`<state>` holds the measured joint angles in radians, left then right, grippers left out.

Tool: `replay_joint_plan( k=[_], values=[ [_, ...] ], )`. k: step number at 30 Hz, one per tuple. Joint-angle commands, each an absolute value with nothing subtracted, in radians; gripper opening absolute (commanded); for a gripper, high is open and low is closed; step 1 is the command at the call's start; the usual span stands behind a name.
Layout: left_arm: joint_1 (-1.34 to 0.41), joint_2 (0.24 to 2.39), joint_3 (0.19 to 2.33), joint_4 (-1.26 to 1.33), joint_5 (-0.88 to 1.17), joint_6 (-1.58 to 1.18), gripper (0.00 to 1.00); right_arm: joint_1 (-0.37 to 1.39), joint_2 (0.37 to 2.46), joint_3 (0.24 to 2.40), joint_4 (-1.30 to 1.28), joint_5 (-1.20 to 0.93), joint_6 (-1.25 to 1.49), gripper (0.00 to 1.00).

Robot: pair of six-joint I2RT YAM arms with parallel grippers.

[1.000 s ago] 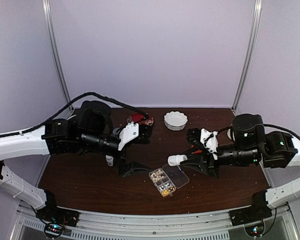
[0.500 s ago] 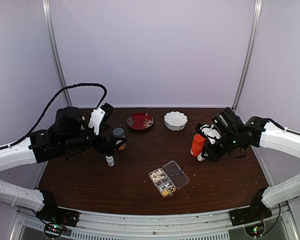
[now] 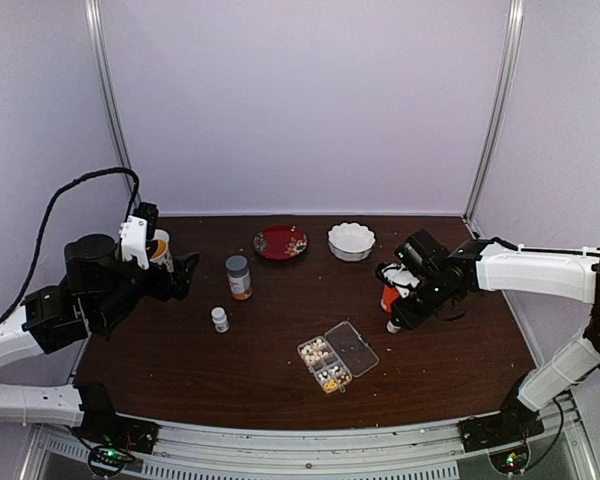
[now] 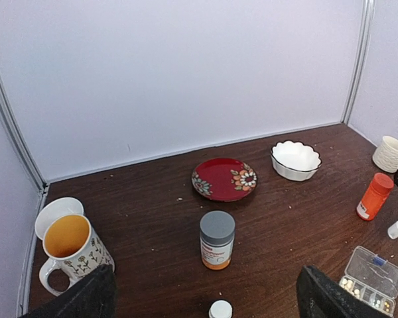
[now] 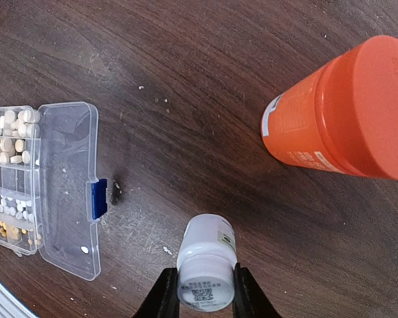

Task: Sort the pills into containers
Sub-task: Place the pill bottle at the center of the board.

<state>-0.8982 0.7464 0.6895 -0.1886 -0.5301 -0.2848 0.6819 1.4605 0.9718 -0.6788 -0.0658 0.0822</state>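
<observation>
The clear pill box (image 3: 352, 347) lies open at the table's front centre. Its cells hold whitish and a few yellow pills (image 5: 13, 136), and one pill lies on the open lid (image 5: 66, 192). The box also shows in the left wrist view (image 4: 375, 278). My right gripper (image 5: 205, 295) is shut on a small white bottle (image 5: 205, 262), held low over the table right of the box (image 3: 393, 326). My left gripper (image 4: 207, 281) is open and empty at the far left (image 3: 185, 275), well apart from the box.
An orange bottle (image 3: 390, 290) stands just behind the right gripper. An amber bottle with a grey cap (image 3: 239, 277) and a second small white bottle (image 3: 220, 319) stand left of centre. A red plate (image 3: 281, 242) and white bowl (image 3: 351, 241) sit at the back. A flowered mug (image 4: 69, 248) is at the far left.
Both arms have drawn back from the centre. The left gripper stayed open and retreated left. The right gripper carried the white bottle right, beside the orange bottle.
</observation>
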Motion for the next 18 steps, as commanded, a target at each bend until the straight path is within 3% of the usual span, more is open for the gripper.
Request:
replay_joint_plan(
  k=[1, 11, 18],
  values=[
    [-0.893, 0.738, 0.680, -0.174, -0.601, -0.278, 0.97, 0.676, 1.482, 0.972, -0.603, -0.062, 0.083, 0.11],
    [-0.893, 0.811, 0.707, -0.202, -0.535, -0.310, 0.98, 0.676, 1.525, 0.934, -0.554, -0.048, 0.084, 0.15],
    [-0.893, 0.865, 0.739, -0.216, -0.474, -0.317, 0.98, 0.676, 1.540, 0.922, -0.542, -0.074, 0.061, 0.36]
  ],
)
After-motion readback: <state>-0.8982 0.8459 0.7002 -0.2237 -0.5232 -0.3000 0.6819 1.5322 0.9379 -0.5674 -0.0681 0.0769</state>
